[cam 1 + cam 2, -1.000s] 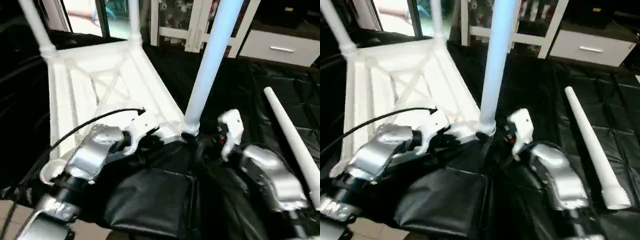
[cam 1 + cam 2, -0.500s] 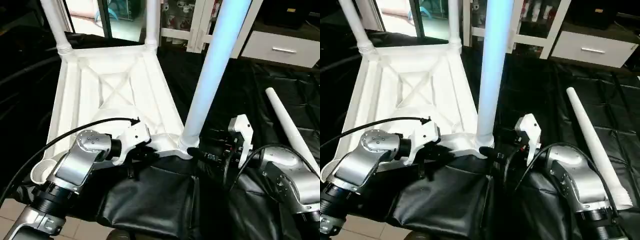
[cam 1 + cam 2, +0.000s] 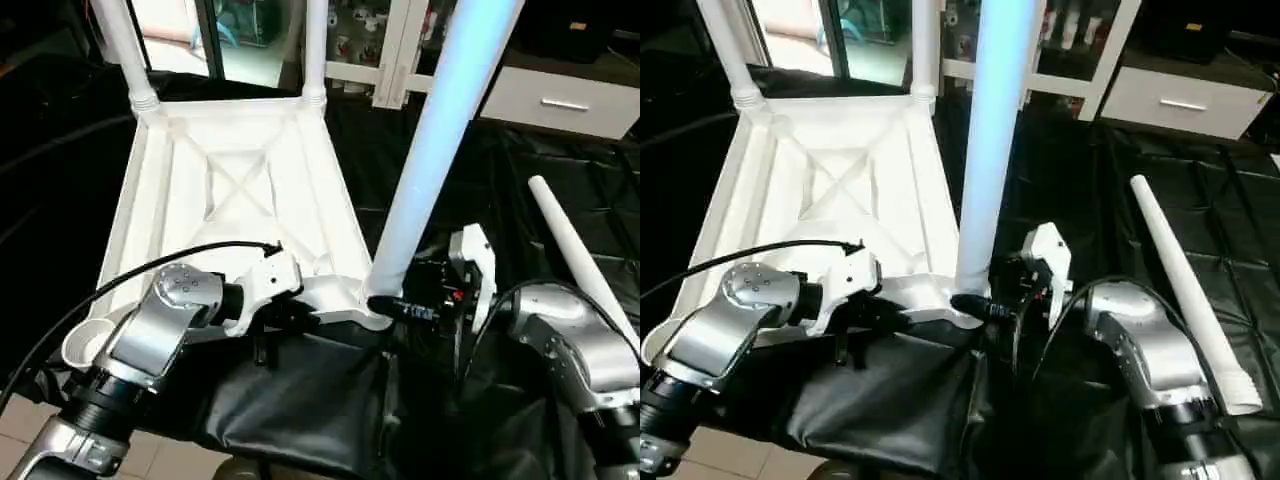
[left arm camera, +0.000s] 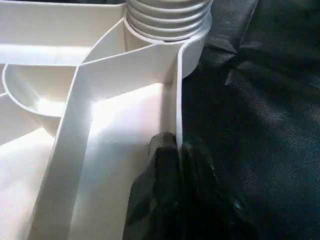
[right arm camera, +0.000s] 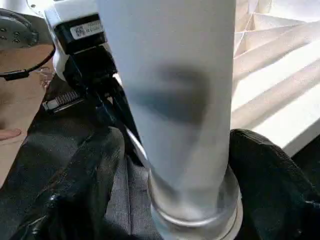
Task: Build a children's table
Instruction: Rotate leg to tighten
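Note:
The children's table lies upside down, its white top (image 3: pixel 240 190) showing the X ribs. Two legs (image 3: pixel 125 50) (image 3: pixel 315 45) stand in the far sockets and a third leg (image 3: pixel 430 150) in the near right socket. The near left socket (image 3: pixel 88 342) holds nothing, and a loose leg (image 3: pixel 575 260) lies to the right on the black sheet. My left gripper (image 4: pixel 175 142) is shut on the top's near rim (image 4: pixel 178 100), just beside the third leg's ribbed base. My right gripper (image 5: pixel 185 190) straddles that leg's base, with a narrow gap at one finger (image 5: pixel 85 185).
The black-sheeted work table (image 3: pixel 300 400) carries everything, and its near edge runs just below my forearms. A white cabinet with a drawer (image 3: pixel 560 95) and glass-door shelving (image 3: pixel 370 40) stand behind. The left arm's cable (image 3: pixel 120 285) arcs over the top's near left part.
The children's table has shifted a little on the black sheet. My right gripper has come up to the near leg's base and its fingers have drawn in. The left gripper keeps its grip on the rim.

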